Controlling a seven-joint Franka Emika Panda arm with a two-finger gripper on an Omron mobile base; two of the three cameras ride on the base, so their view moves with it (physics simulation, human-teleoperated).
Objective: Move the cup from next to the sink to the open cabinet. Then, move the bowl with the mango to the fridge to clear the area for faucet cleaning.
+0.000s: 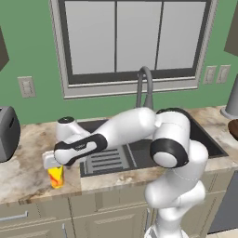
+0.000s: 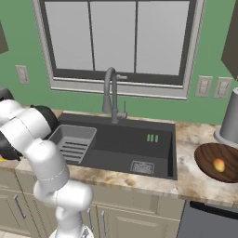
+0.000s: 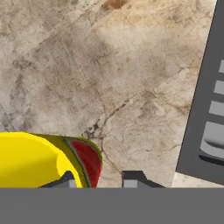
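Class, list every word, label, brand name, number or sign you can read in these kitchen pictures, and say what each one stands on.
None: no readable text anywhere.
The cup carries red-orange splotches, not letters.
The sink has three small green marks on its back wall, which form no characters.
The wall plates and the toaster are blank.

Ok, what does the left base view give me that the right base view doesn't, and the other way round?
Left base view: the cup on the counter left of the sink, with the claw directly over it, and a grey appliance at the far left. Right base view: the bowl with the mango inside, on the counter right of the sink, and the drain in the basin floor. Both: the sink, its ribbed tray, the faucet, the window and the arm.
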